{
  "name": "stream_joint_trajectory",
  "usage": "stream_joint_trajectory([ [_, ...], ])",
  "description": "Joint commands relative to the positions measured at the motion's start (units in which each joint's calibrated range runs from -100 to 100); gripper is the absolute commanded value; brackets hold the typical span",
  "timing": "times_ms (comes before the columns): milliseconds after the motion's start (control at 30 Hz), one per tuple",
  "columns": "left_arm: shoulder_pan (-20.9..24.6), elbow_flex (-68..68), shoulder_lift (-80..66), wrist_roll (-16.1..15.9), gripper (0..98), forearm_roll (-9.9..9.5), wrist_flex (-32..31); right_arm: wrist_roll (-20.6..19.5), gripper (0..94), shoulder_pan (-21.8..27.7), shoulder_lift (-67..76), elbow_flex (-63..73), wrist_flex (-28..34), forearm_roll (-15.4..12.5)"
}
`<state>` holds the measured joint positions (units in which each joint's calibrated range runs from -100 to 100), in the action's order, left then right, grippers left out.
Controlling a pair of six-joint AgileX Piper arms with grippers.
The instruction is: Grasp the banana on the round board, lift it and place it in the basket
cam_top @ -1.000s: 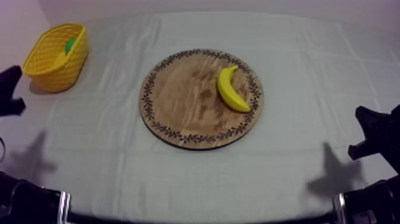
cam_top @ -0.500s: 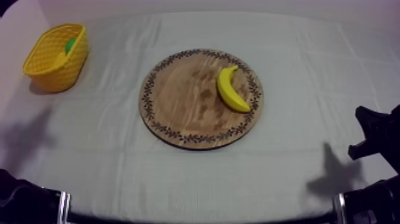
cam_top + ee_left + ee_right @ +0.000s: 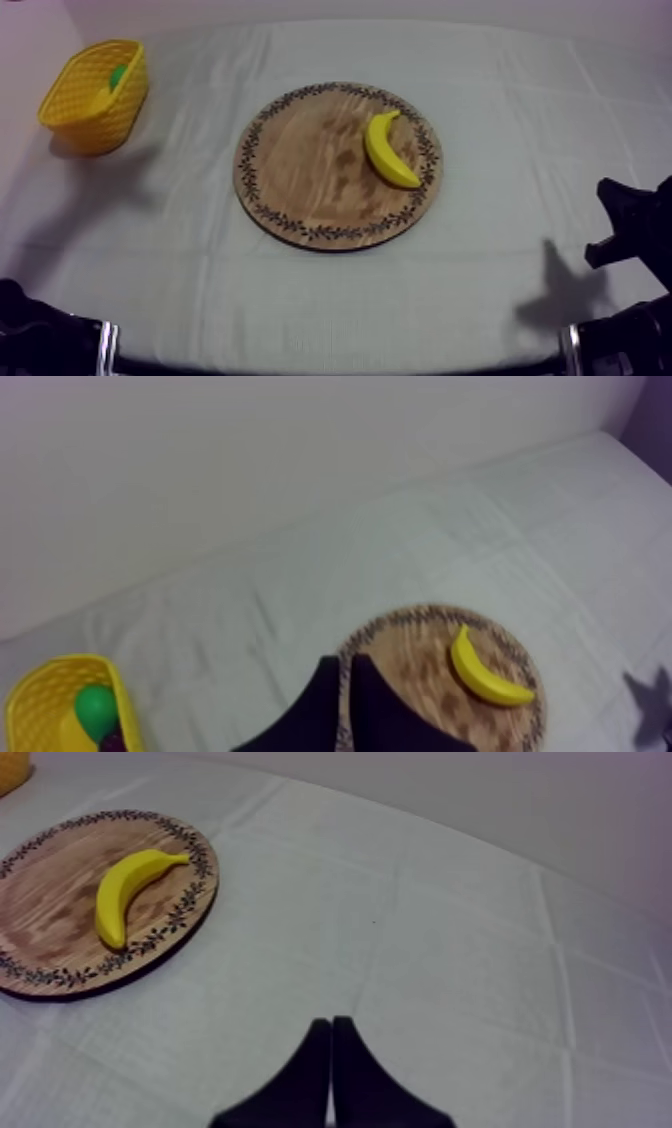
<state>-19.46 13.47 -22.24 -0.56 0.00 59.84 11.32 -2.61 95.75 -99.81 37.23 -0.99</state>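
While the banana (image 3: 387,150) lies at three o'clock on the wooden board (image 3: 300,170), expect it light, stiff, likely slick; pinch its thick middle crosswise; your left pincer (image 3: 342,676) and right pincer (image 3: 331,1037) are clenched empty.

The table (image 3: 330,300) is covered by a grey-white cloth (image 3: 520,120), which is marked by straight fold creases and small wrinkles. Behind its far edge a plain pale wall (image 3: 250,456) is seen, faintly tinged with violet. Soft, even light is given; blurred grey shadows (image 3: 560,295) are cast on the cloth toward its left and right sides.
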Motion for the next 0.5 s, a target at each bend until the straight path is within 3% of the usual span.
stream_joint_trajectory([
  [0, -1.6, -1.2, 4.2, 0.3, 3.7, 0.31, 0.9, 0.0, 0.3, 0.0, 0.0, 0.0, 0.0, 0.0],
  [467, -7.6, -3.9, 19.7, 4.6, 7.0, 0.48, 5.2, 0.0, 0.3, 0.0, 0.0, 0.0, 0.0, 0.0],
])
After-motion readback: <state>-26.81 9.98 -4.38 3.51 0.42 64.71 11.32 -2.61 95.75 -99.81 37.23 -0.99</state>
